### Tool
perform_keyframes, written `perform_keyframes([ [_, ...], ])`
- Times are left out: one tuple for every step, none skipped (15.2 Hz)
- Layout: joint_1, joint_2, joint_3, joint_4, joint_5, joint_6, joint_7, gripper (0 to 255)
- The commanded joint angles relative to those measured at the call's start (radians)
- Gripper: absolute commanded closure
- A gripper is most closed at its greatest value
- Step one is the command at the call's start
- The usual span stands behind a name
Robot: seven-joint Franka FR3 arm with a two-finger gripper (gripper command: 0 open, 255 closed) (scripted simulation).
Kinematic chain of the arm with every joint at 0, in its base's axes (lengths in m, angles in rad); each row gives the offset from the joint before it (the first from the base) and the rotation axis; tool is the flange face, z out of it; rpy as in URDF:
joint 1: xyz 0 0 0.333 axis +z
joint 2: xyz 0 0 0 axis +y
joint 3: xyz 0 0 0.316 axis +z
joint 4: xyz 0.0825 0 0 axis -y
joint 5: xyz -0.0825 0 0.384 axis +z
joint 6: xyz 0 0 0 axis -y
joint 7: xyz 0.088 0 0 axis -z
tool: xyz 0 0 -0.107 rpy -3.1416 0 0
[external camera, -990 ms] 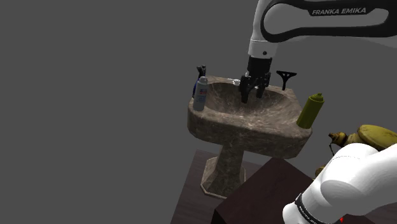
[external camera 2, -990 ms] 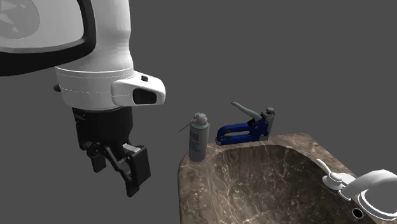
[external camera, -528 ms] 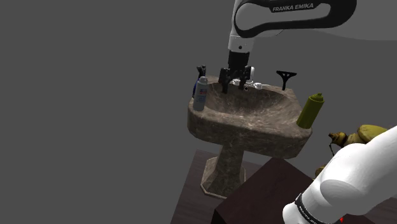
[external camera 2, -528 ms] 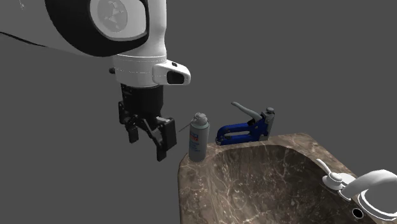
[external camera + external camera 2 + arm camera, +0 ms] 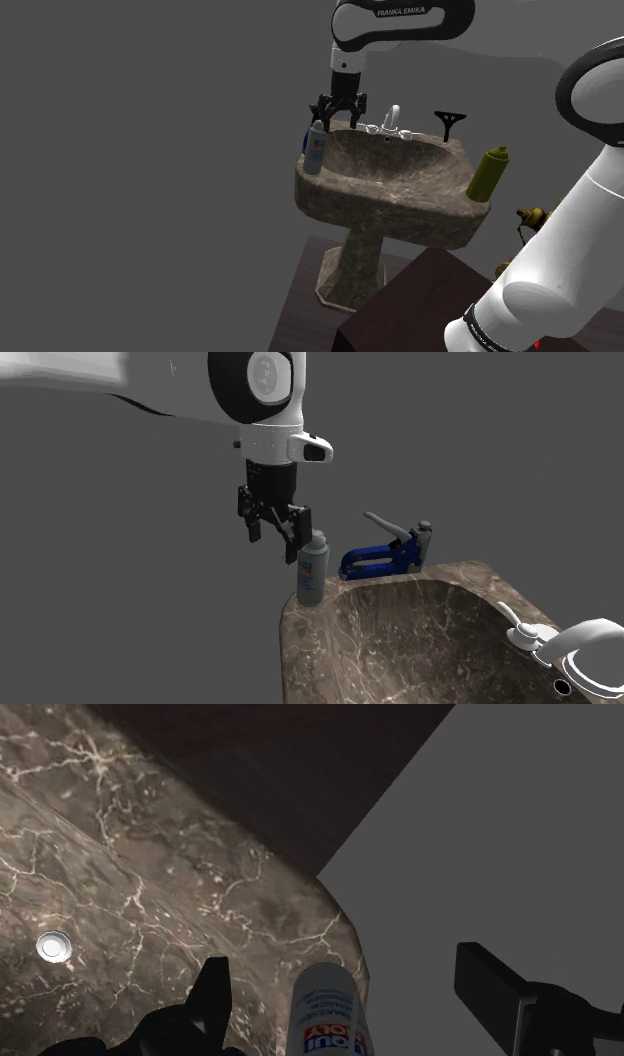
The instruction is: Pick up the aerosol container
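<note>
The aerosol container (image 5: 312,568) is a slim upright cylinder with a pale body, a blue and red label band and a rounded grey cap. It stands on a corner of the sink (image 5: 380,203) rim, the corner at the shoulder view's left. The sink is a pedestal basin of brown stone with pale marbled veins. A blue staple gun (image 5: 387,555) with a long lever handle lies just beside the can on the same rim. A chrome faucet (image 5: 392,117) stands at the back edge.

The arm's white forearm runs level above the basin and the wrist points straight down. The gripper (image 5: 274,544) hangs above the can's corner with its black fingers spread wide. In the wrist view the can's body lies between them, touching neither.
</note>
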Motion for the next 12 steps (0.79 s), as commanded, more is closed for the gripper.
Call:
perform_keyframes([
  [-0.003,0.091,-0.003,0.109,-0.006,-0.011,0.019,0],
  [-0.003,0.133,-0.004,0.165,-0.008,-0.021,0.030,0],
  [-0.003,0.176,-0.006,0.223,-0.011,-0.033,0.040,0],
  [-0.002,0.222,-0.008,0.286,-0.013,-0.047,0.050,0],
  [-0.002,0.241,-0.009,0.313,-0.014,-0.054,0.054,0],
  [-0.002,0.238,-0.009,0.296,-0.014,-0.039,0.054,0],
  [-0.002,0.236,-0.009,0.279,-0.014,-0.025,0.053,0],
  [-0.002,0.234,-0.009,0.263,-0.014,-0.011,0.053,0],
  [-0.002,0.233,-0.009,0.247,-0.014,0.004,0.052,0],
  [-0.002,0.231,-0.009,0.232,-0.014,0.018,0.052,0],
  [-0.002,0.230,-0.009,0.217,-0.014,0.031,0.051,0],
  [-0.002,0.229,-0.009,0.194,-0.014,0.053,0.051,0],
])
